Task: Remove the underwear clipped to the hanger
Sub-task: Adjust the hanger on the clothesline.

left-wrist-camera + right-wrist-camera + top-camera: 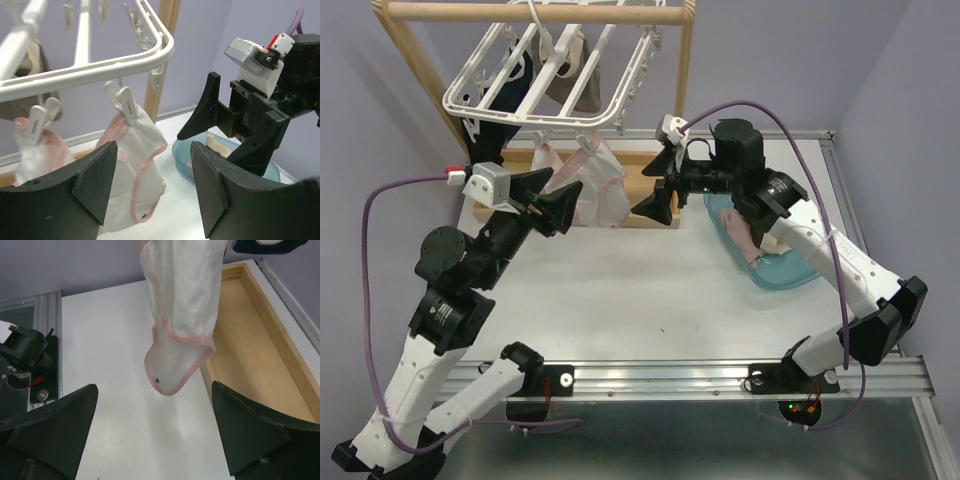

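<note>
The white hanger (535,110) hangs from a wooden rail; its rim (100,70) runs above my left fingers. A white underwear with pink trim (135,165) hangs from a clip (125,102) on the near rim, and similar cloth (32,150) hangs under a second clip. The same underwear (598,185) dangles in front of my right fingers (182,315). Dark (505,95) and beige (570,75) pieces hang further back. My left gripper (552,195) (152,185) is open just short of the cloth and holds nothing. My right gripper (658,185) (155,435) is wide open beside it, also empty.
A blue basin (775,265) with a pale garment in it sits at the right, under my right arm. The wooden stand's base (260,340) lies behind the hanging cloth. My right gripper's fingers (235,125) face the left gripper closely.
</note>
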Motion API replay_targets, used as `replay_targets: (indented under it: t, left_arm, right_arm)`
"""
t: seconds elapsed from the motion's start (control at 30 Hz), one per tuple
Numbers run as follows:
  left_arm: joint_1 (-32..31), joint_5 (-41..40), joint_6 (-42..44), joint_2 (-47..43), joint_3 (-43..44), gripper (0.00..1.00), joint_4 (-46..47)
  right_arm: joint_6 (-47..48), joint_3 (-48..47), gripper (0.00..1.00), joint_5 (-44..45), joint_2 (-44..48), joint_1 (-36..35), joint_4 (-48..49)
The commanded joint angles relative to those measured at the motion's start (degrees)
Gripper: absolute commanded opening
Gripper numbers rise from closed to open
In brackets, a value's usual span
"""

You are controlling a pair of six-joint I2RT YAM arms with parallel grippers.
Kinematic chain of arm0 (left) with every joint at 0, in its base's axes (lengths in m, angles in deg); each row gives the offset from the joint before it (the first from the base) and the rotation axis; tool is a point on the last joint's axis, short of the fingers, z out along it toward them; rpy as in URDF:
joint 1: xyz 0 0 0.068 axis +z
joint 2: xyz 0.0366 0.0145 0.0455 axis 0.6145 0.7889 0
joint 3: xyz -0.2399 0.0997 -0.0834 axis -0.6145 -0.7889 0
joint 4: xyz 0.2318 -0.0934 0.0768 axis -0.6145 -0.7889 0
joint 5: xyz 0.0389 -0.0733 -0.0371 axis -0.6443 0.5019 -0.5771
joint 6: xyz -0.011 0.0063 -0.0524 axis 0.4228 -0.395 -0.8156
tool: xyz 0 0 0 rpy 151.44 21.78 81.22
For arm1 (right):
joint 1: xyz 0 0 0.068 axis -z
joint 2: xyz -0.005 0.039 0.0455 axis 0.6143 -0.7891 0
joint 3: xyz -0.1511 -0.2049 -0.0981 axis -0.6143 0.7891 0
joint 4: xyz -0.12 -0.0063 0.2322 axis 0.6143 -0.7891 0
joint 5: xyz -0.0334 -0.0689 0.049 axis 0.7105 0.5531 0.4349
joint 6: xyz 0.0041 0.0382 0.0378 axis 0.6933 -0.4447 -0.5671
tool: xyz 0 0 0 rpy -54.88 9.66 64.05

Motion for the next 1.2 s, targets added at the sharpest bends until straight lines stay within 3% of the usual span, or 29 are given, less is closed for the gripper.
replay_targets:
  t: [0.0,0.17,0.47,0.7,0.9,1.03,1.1,1.13,1.17]
  left_arm:
    - [-0.3,-4.4,3.1,-3.3,2.7,0.72,-3.7]
    - [-0.3,-9.8,1.7,-7.5,3.4,0.75,-6.3]
    - [-0.3,-5.5,0.7,-3.5,5.0,0.76,-5.3]
    - [-0.3,-3.7,1.0,-2.2,6.8,0.77,-3.5]
    - [-0.4,-4.4,1.8,-5.2,6.0,0.77,-5.2]
    - [-0.4,-7.1,2.4,-8.1,3.9,0.77,-5.9]
    - [-0.4,-7.6,2.5,-9.0,2.8,0.77,-6.3]
    - [-0.4,-7.9,2.6,-9.7,2.6,0.77,-6.4]
    - [-0.4,-8.0,2.7,-10.6,2.0,0.77,-6.4]
  right_arm:
    - [0.5,-6.7,1.00,9.5,-2.1,-4.2,2.1]
    - [0.4,-8.3,1.00,14.7,-3.8,-5.9,2.5]
    - [1.9,-9.1,1.00,13.9,-4.8,-6.0,3.2]
    - [-2.7,-11.4,1.00,9.0,-6.1,-7.2,5.0]
    - [-5.8,-15.7,0.99,15.6,-11.1,-11.3,5.9]
    - [-7.0,-19.0,0.86,20.6,-13.9,-12.7,5.8]
    - [-7.8,-20.2,0.67,21.8,-14.6,-13.0,5.8]
    - [-8.2,-20.3,0.46,22.6,-14.7,-13.1,5.7]
    - [-8.2,-20.2,0.36,23.5,-14.6,-13.1,5.7]
